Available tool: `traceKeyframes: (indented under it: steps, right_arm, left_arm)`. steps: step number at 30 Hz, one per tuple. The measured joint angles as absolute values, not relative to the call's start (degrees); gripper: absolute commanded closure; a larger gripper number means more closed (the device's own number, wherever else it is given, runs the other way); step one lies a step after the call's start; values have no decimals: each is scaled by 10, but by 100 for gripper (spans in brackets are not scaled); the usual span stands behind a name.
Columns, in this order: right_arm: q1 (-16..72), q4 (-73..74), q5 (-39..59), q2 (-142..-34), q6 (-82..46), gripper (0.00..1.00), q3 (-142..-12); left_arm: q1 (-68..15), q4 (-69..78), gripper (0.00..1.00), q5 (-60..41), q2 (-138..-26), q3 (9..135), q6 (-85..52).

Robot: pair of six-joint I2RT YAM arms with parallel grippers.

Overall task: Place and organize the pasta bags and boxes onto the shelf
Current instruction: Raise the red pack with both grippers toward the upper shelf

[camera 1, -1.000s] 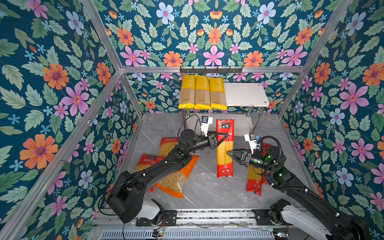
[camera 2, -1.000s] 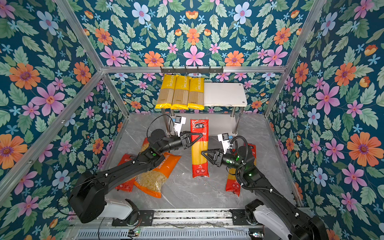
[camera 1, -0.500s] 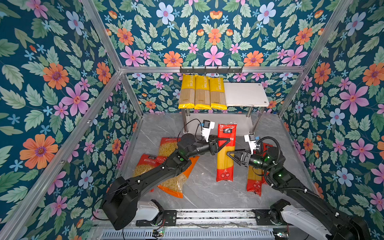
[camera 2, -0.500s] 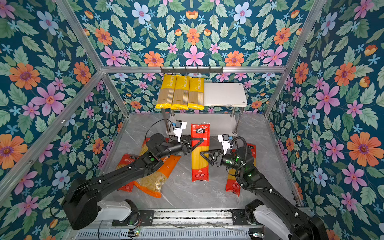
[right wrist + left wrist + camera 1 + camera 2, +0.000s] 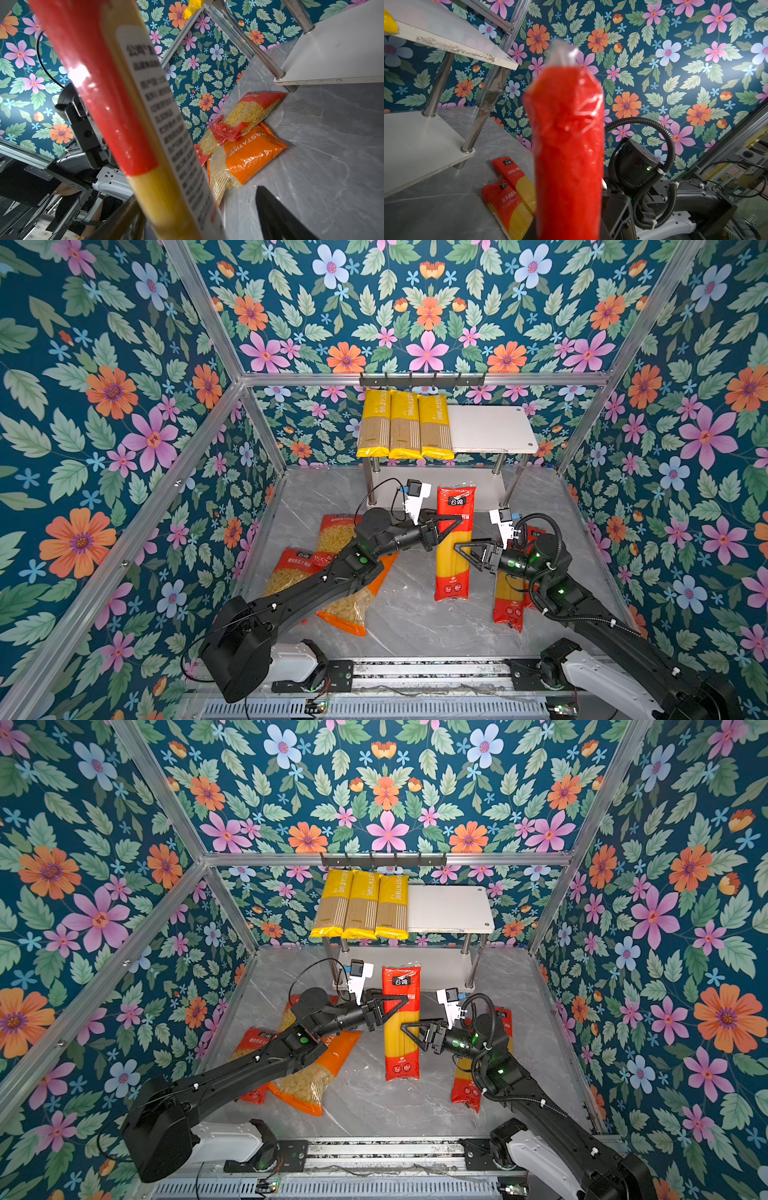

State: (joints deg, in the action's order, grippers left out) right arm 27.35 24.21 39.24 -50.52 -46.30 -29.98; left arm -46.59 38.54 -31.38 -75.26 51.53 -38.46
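Held pack (image 5: pixel 453 568): long red spaghetti pack, upright at mid-table, just in front of the shelf (image 5: pixel 490 429).
Left gripper (image 5: pixel 454 525): pinching the held pack near its red top.
Right gripper (image 5: pixel 464 548): jaws spread wide at the pack's yellow middle, no grip.
Shelf top: three yellow packs (image 5: pixel 405 427) side by side on the left half.
Table (image 5: pixel 407 626): two red spaghetti packs (image 5: pixel 509 605) under the right arm, macaroni bags (image 5: pixel 353 605) on the left.

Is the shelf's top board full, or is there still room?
Part full: in both top views three yellow packs lie side by side on its left side, and the rest of the top board is bare.
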Motion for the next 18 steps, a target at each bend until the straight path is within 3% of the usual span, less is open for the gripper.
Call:
traceKeyframes:
  steps: [10,18]
  right_arm:
    - [225,276,431,-514,-472,12,-295]
    - [202,320,480,-517,-510,13,-267]
  left_arm:
    - [-457,310,100,-277,-742,596,-354]
    - [-411,333,100,-260,-787,656,-382]
